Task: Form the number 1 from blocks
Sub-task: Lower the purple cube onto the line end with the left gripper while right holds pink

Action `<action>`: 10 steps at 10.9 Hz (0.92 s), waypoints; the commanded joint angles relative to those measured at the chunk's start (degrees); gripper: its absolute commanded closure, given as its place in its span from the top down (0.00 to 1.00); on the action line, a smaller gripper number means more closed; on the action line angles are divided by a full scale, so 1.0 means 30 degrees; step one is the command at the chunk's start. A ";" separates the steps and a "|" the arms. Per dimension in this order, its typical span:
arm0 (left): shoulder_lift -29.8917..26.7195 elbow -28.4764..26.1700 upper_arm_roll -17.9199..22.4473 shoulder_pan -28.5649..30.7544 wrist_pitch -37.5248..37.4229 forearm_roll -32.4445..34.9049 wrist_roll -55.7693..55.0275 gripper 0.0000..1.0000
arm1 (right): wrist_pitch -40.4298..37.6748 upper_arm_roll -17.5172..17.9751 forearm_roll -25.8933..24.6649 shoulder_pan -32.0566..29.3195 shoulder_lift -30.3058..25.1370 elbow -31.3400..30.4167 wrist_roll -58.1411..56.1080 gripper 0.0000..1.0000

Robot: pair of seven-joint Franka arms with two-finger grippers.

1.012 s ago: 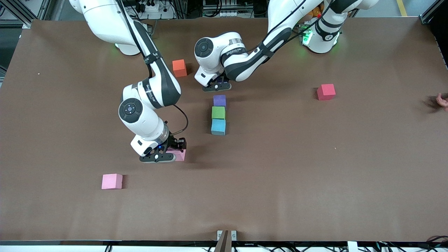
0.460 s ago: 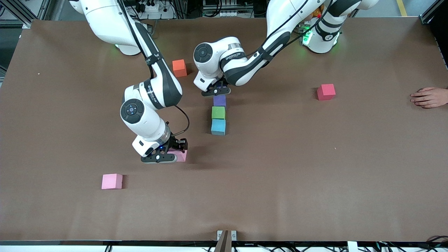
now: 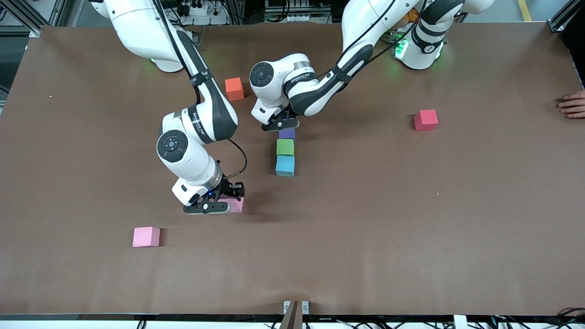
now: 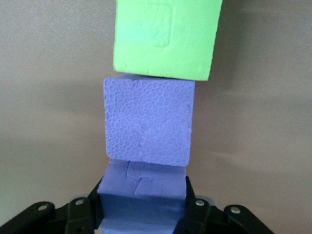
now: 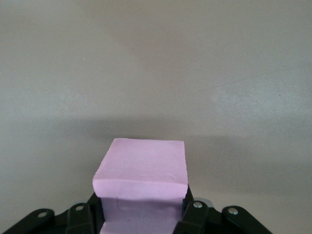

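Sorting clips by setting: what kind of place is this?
Probably a robotics lab: two white robot arms work over a brown covered table scattered with small foam cubes, with aluminium framing and power cables along its edge.

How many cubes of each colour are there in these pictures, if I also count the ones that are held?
Purple: 2 (resting purple cube, held purple cube)
Pink: 2 (loose pink cube, held pink cube)
Green: 1 (green cube)
Light blue: 1 (light blue cube)
Orange: 1 (orange cube)
Red: 1 (red cube)
Total: 8 cubes
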 commanded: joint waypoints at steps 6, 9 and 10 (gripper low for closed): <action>0.0214 0.0826 0.0204 -0.0771 -0.0431 0.0514 0.1783 0.13 | 0.0055 -0.0106 0.0315 0.0010 0.0395 0.0543 -0.0072 0.57; 0.0302 0.0738 0.0204 -0.0893 -0.0051 0.1044 0.2115 0.13 | 0.0055 -0.0077 0.0315 0.0039 0.0453 0.0572 -0.0072 0.57; 0.0302 0.0651 0.0204 -0.0893 0.0037 0.1045 0.2115 0.13 | 0.0055 -0.0077 0.0344 0.0068 0.0453 0.0572 -0.0043 0.57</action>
